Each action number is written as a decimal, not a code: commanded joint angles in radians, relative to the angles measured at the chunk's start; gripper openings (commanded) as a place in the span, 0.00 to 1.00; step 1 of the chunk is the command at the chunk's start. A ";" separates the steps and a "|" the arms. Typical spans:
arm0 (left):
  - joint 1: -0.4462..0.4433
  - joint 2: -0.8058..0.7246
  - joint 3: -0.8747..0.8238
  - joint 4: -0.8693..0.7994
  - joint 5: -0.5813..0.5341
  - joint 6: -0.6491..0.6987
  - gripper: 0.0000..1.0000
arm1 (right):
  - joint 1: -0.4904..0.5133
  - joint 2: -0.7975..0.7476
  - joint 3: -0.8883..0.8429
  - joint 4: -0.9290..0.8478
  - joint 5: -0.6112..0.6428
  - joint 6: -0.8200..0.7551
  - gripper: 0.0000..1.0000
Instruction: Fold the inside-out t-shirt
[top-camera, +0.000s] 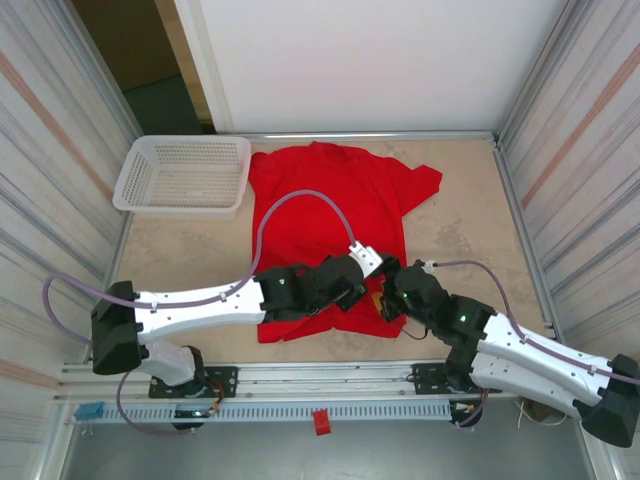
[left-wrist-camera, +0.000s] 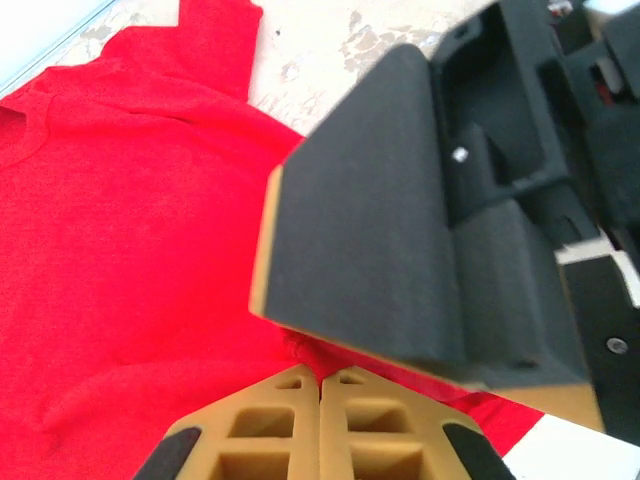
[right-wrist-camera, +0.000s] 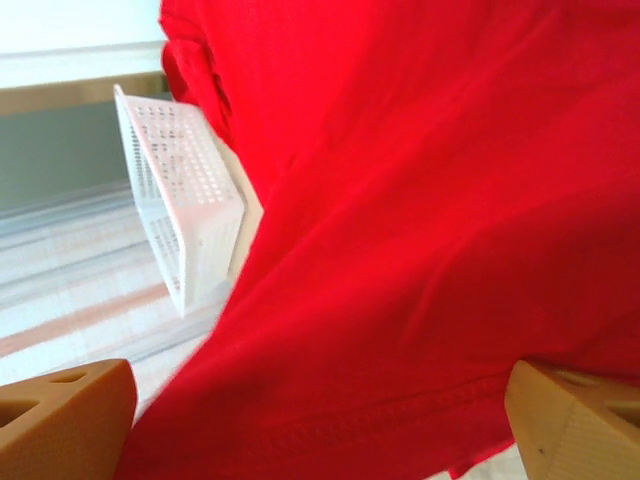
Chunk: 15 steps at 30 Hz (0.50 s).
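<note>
From above, the bright red fabric t-shirt (top-camera: 320, 190) lies spread mid-table, partly lifted, beside a white plastic mesh basket (top-camera: 183, 175). Wrist cameras reveal the jaws: left gripper (left-wrist-camera: 320, 385) pinching a cloth pucker, right gripper (right-wrist-camera: 320, 385) gaping over the hem.

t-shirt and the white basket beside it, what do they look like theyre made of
t-shirt: looks like soft knit cloth, probably cotton or a blend, with a matte finish. It wrinkles and drapes, and a stitched hem shows in the right wrist view.
basket: looks like moulded white plastic, smooth and slightly glossy. Its walls are stiff and straight, pierced by a regular grid of small holes.
</note>
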 joint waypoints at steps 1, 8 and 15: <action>-0.017 -0.059 -0.052 0.061 0.003 -0.004 0.00 | -0.027 0.004 0.007 0.058 0.062 0.029 0.87; -0.017 -0.098 -0.115 0.125 0.094 0.019 0.00 | -0.085 0.032 0.012 0.133 -0.007 -0.032 0.10; -0.017 -0.088 -0.130 0.131 0.094 0.026 0.00 | -0.095 0.013 0.004 0.139 -0.020 -0.072 0.00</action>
